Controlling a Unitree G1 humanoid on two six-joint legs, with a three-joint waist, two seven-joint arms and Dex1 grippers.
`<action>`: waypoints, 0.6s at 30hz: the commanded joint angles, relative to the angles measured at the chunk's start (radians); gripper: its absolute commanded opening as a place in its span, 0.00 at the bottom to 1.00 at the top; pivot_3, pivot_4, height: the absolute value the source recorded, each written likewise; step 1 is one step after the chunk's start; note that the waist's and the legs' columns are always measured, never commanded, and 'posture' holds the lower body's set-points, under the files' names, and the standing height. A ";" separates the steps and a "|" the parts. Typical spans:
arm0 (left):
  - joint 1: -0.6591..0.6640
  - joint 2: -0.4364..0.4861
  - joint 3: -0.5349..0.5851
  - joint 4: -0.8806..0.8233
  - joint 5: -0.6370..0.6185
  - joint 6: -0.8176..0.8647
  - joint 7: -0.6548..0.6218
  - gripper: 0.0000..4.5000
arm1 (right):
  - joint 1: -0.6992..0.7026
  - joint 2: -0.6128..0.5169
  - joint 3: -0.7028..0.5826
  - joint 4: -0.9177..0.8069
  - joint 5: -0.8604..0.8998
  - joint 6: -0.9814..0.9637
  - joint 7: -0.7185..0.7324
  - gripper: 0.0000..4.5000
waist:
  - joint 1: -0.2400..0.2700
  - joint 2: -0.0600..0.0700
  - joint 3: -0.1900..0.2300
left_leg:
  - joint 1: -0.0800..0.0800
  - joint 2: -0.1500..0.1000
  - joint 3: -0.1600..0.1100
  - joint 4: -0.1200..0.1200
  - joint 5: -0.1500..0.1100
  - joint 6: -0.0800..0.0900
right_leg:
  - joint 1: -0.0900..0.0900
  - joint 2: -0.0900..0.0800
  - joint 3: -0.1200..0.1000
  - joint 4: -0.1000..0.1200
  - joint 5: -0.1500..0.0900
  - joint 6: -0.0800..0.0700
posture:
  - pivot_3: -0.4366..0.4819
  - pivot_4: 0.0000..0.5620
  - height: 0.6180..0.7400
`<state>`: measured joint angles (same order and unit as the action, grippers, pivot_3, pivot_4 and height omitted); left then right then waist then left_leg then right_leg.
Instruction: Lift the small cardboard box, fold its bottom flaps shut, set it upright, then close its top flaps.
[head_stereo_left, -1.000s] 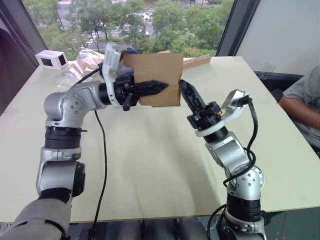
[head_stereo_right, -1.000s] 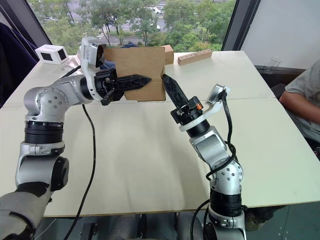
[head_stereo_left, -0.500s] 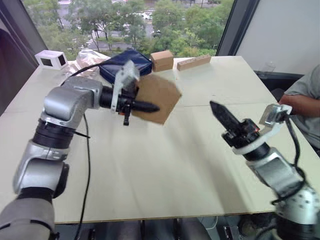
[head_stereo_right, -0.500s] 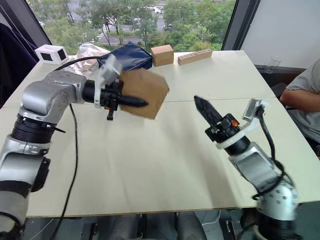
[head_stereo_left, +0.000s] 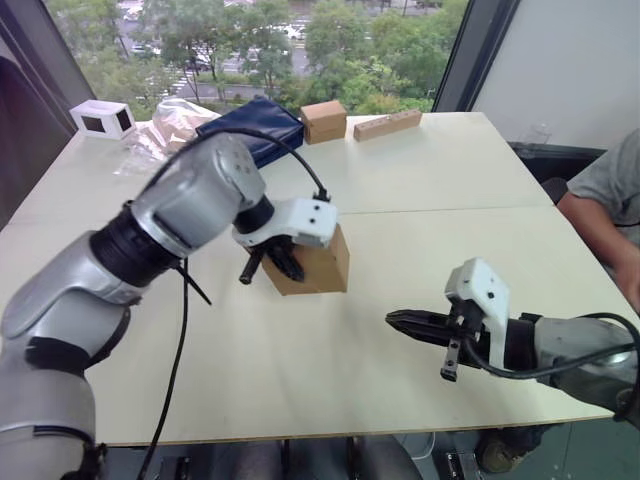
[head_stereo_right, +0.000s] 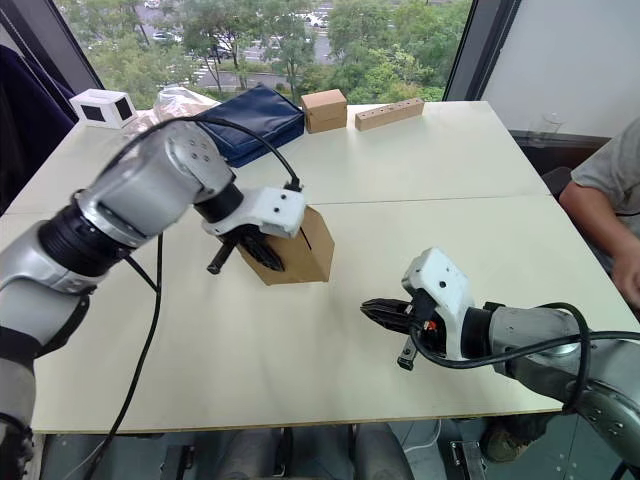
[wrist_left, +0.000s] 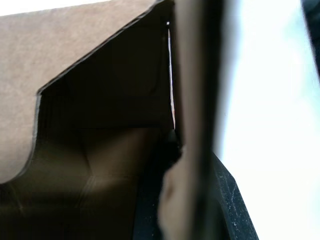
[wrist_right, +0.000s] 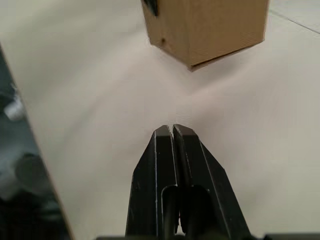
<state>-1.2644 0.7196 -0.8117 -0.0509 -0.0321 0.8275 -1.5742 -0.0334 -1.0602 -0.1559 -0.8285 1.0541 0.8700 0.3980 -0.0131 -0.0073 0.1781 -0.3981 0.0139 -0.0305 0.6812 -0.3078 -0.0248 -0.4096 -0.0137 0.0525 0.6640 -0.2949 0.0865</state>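
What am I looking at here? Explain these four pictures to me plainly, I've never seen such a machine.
It is a two-armed humanoid robot working at a table. Two pictures come from cameras in its head, looking down over its arms; the other two come from cameras on its wrists. The left gripper grips the small cardboard box, which is held above the table; its wrist camera looks into the box's dark inside. The right gripper hovers apart, shut on nothing. At the far edge lie a blue pouch, a smaller cardboard cube, a long tan block, a white box and crumpled plastic. A person sits at the right.
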 joint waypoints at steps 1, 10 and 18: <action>0.011 0.005 -0.022 -0.044 0.039 0.015 -0.007 0.00 | -0.016 0.036 0.025 -0.053 -0.041 -0.008 -0.033 0.01 | -0.001 0.000 0.000 | 0.000 0.000 0.000 0.000 0.000 0.000 | 0.000 0.000 0.000 0.000 0.000 0.000 | 0.48 0.27 1.00; -0.004 -0.052 -0.100 -0.028 0.075 0.116 -0.013 0.00 | -0.007 0.128 0.049 -0.057 -0.084 -0.011 -0.076 0.01 | 0.002 0.000 0.000 | -0.001 0.001 -0.001 0.001 0.000 0.000 | 0.000 0.000 0.001 0.001 0.000 0.000 | 0.48 0.27 1.00; -0.015 -0.104 -0.097 -0.032 0.073 0.251 0.060 0.35 | -0.004 0.152 0.058 -0.030 -0.131 -0.017 -0.054 0.00 | 0.002 0.000 0.000 | -0.001 0.001 -0.001 0.001 0.000 0.000 | -0.001 0.001 0.001 0.001 0.000 0.000 | 0.48 0.27 1.00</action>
<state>-1.2505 0.6205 -0.9305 -0.0680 0.0352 1.0389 -1.5359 -0.0347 -0.9189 -0.0922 -0.8555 0.9406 0.8682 0.3349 -0.0114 -0.0075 0.1782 -0.3992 0.0147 -0.0318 0.6826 -0.3079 -0.0247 -0.4102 -0.0132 0.0533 0.6651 -0.2948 0.0865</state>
